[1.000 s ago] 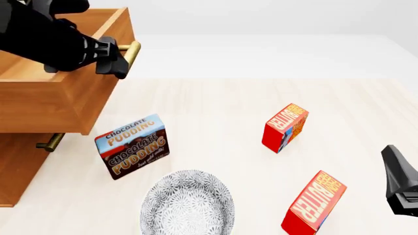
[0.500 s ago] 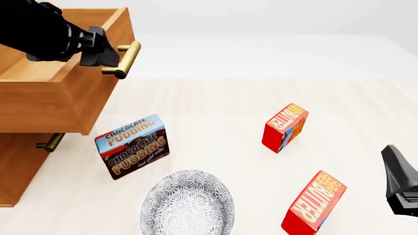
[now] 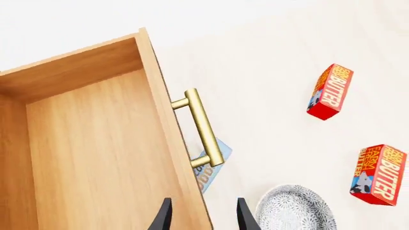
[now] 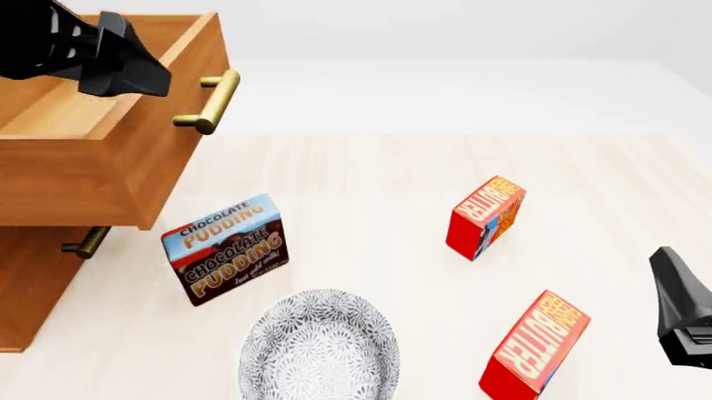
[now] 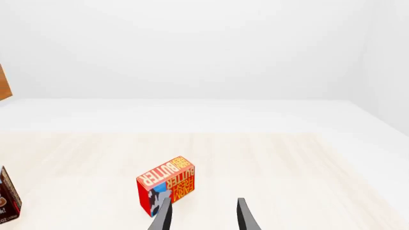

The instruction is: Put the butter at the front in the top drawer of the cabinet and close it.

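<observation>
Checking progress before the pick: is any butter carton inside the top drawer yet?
No, the top drawer shows only bare wood inside, and both butter cartons stand on the table.

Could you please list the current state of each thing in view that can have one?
Honey-brown wooden top drawer: pulled open, nothing seen inside.
Lower drawer: shut.
Nearer red butter carton: upright on the table, ungripped.
Farther red butter carton: upright, ungripped.
Brown-and-blue chocolate pudding box: upright.
Patterned grey bowl: upright, empty.
Left gripper: open, holding nothing.
Right gripper: open, holding nothing.
</observation>
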`<state>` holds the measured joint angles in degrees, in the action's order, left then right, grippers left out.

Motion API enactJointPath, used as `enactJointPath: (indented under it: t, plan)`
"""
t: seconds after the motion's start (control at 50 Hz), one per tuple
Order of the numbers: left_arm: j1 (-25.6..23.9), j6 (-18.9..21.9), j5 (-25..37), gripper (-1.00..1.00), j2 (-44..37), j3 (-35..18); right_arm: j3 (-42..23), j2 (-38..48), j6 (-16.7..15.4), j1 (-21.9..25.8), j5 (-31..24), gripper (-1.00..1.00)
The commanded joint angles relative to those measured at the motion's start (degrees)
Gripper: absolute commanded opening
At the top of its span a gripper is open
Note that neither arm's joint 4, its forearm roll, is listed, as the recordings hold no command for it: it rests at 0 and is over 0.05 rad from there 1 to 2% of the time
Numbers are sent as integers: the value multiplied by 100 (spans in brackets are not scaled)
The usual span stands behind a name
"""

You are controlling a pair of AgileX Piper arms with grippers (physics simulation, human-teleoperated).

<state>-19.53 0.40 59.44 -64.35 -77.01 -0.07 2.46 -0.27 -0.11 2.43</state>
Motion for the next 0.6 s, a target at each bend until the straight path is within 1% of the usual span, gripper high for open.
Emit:
enactJointPath:
  t: [0.02,0.06,0.08,0.1,0.12,0.16,0.2,0.24,0.26,0.28,0.3,0.34,0.36,0.38,0.4,0.42,0.48,0.5,0.52,0.54,0.56,0.58,0.6]
  plan:
    - [-178,255,158,100,247,-67,-1,18,8,-1,14,100]
    - [-312,278,137,100,268,-144,-1,17,8,0,14,100]
    - [-335,398,149,100,274,-143,-1,17,7,-1,14,100]
    - [-447,326,130,100,248,-156,-1,17,6,-2,14,100]
    - [-594,393,85,100,221,-148,-1,15,9,-1,13,100]
    - [-626,471,17,100,287,-141,-1,16,7,1,13,100]
    - [-777,503,-89,100,331,-108,-1,14,7,-1,12,100]
    - [-946,499,-217,100,332,-50,-1,17,8,-1,14,100]
    - [-1043,609,-274,100,262,62,-1,18,7,2,15,100]
    - [-1274,555,-450,100,260,-32,-1,18,8,0,14,100]
    - [-1321,440,-506,100,267,-25,-1,15,8,-1,13,100]
    - [-1285,658,-625,100,273,196,-1,19,7,0,15,100]
    - [-1466,661,-768,100,283,82,-1,18,8,-1,14,100]
    - [-1614,596,-845,100,205,121,-1,17,8,-1,14,100]
    - [-1616,689,-892,100,177,212,-1,17,8,-1,14,100]
    - [-1773,634,-971,100,75,229,-1,19,8,-1,15,100]
    - [-1773,634,-972,100,75,230,-1,19,8,-1,15,100]
    - [-2052,933,-1322,100,-183,371,-1,18,7,-2,14,100]
    - [-1827,1032,-1352,100,-72,508,-1,13,7,1,12,100]
    - [-2148,1021,-1604,100,-299,479,-1,17,8,-1,14,100]
    - [-2268,959,-1686,100,-389,463,-1,17,8,0,14,100]
    - [-2050,1272,-1753,100,-284,644,-1,17,8,-1,13,100]
    - [-1990,1331,-1815,100,-233,686,-1,17,8,-1,13,100]
